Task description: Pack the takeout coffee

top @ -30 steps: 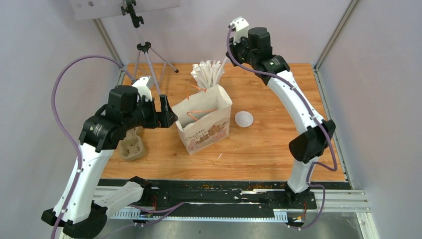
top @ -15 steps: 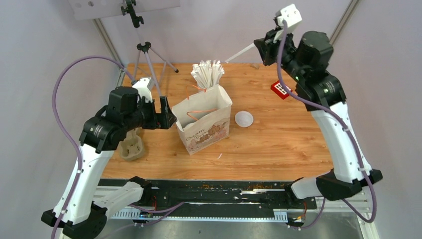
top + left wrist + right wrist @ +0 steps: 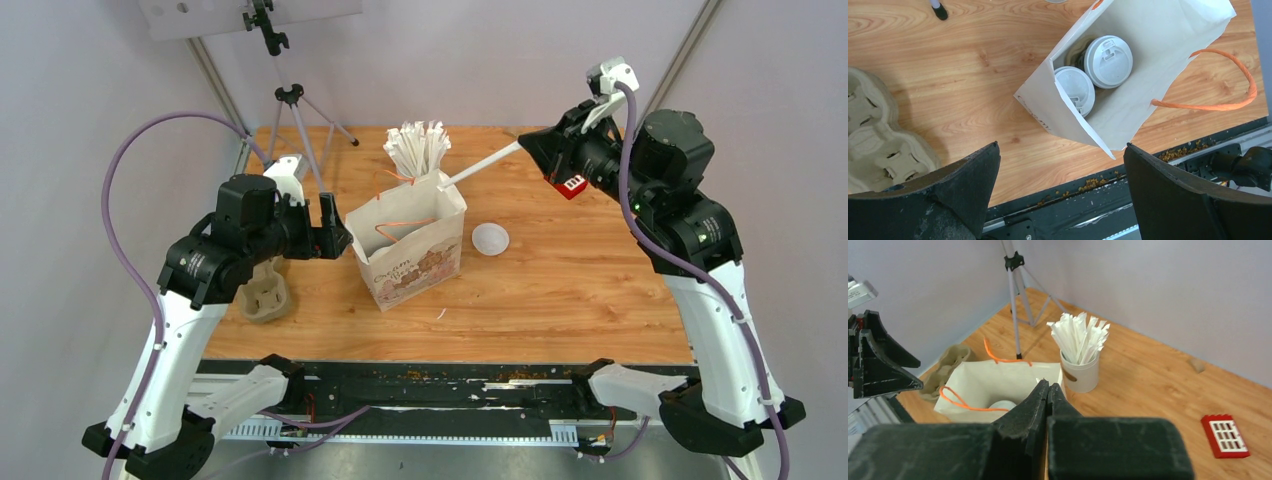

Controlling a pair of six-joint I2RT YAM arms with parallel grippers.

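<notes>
Two takeout coffee cups stand inside the open white paper bag [image 3: 410, 250]; the left wrist view shows their white lids, one [image 3: 1108, 54] next to the other [image 3: 1075, 90]. One lid [image 3: 1001, 405] shows in the right wrist view. My left gripper [image 3: 335, 225] is open and empty, just left of the bag [image 3: 1148, 75]. My right gripper [image 3: 530, 148] is shut on a white paper-wrapped stick [image 3: 480, 165] whose free end points at the bag's back right rim. In the right wrist view the shut gripper [image 3: 1048, 382] hides the stick.
A white cup of wrapped sticks [image 3: 418, 150] stands behind the bag. A beige pulp carrier [image 3: 265, 290] lies at the left. A loose white lid [image 3: 490, 238] lies right of the bag. A red block [image 3: 568, 182] and a tripod [image 3: 290, 100] stand at the back.
My right arm has swung from above the cup of sticks up and to the right with one stick, which now points at the bag. The left arm has not moved.
</notes>
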